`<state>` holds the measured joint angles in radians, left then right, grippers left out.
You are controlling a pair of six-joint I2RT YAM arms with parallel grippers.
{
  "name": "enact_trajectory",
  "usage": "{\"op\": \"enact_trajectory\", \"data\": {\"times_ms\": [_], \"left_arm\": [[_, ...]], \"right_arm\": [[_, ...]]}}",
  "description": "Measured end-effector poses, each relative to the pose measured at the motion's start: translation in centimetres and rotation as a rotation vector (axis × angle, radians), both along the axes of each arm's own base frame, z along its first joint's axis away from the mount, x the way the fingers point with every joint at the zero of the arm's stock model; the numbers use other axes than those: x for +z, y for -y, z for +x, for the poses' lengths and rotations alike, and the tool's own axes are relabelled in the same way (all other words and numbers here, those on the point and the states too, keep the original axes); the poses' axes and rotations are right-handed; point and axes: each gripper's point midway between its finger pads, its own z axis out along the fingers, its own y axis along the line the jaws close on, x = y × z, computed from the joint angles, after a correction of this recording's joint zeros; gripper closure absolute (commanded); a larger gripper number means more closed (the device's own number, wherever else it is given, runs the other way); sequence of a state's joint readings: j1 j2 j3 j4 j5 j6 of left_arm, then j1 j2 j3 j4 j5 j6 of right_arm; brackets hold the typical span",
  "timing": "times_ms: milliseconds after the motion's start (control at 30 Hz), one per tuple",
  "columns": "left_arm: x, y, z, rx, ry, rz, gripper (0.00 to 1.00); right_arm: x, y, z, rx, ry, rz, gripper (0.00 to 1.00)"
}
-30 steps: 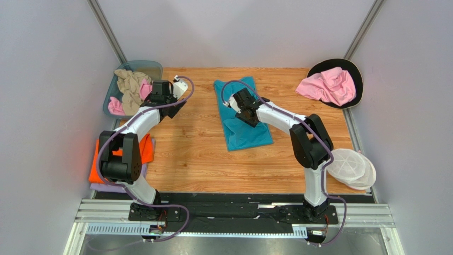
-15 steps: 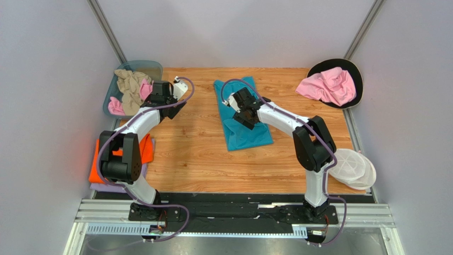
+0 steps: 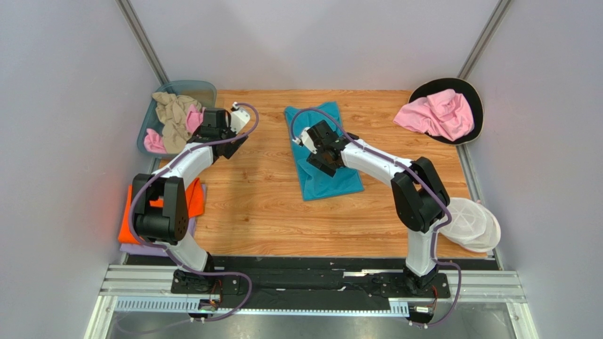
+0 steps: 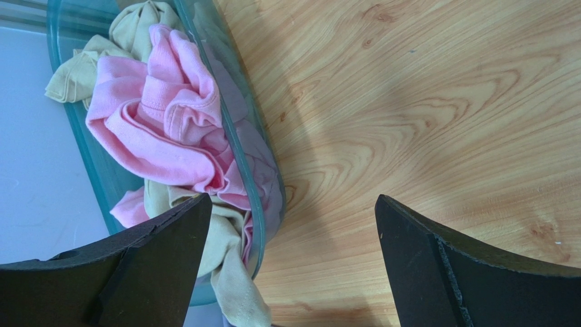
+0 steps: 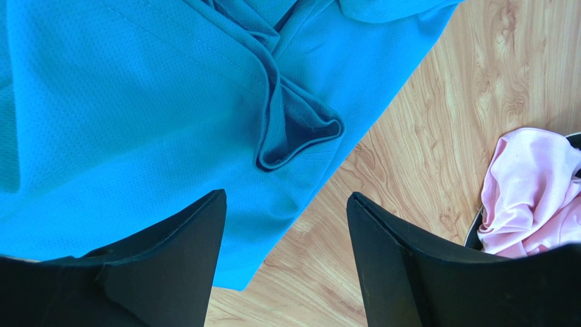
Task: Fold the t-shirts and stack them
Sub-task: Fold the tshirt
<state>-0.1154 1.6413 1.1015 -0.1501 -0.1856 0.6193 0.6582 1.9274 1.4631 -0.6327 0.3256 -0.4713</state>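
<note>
The teal t-shirt (image 3: 329, 182) lies partly folded; directly over it hangs the right gripper (image 5: 285, 204), jaws spread, holding nothing (a curled hem lies just ahead). Left of the teal t-shirt, the left gripper (image 4: 292, 199) gapes wide beside the bin (image 4: 262, 170) holding a pink t-shirt (image 4: 164, 116) and a beige t-shirt (image 4: 136, 27).

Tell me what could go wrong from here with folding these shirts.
1. The teal t-shirt has a curled flap at its edge. The right jaws are open and empty above it, so carrying on with the fold could trap a lump.
2. The left jaws stand open astride the bin's rim. Coming down, they may hit plastic rather than the pink t-shirt.
</note>
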Motion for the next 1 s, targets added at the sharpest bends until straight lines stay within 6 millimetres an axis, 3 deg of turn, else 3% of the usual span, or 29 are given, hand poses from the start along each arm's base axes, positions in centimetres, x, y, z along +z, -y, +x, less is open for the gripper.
{"op": "enact_trajectory", "data": {"times_ms": [133, 367, 600, 1000], "left_arm": [[0.1, 0.0, 0.1, 0.000, 0.007, -0.001, 0.01], [0.0, 0.0, 0.2, -0.001, 0.010, 0.000, 0.01], [-0.3, 0.0, 0.1, -0.007, 0.003, 0.008, 0.01], [-0.6, 0.0, 0.1, -0.007, -0.003, 0.010, 0.01]], "right_arm": [[-0.9, 0.3, 0.4, -0.004, -0.001, -0.019, 0.30], [-4.3, 1.3, 1.4, -0.012, -0.041, -0.074, 0.30], [-3.2, 1.5, 3.2, -0.026, 0.009, -0.067, 0.30], [-2.4, 2.2, 4.5, -0.040, 0.041, -0.080, 0.30]]}}
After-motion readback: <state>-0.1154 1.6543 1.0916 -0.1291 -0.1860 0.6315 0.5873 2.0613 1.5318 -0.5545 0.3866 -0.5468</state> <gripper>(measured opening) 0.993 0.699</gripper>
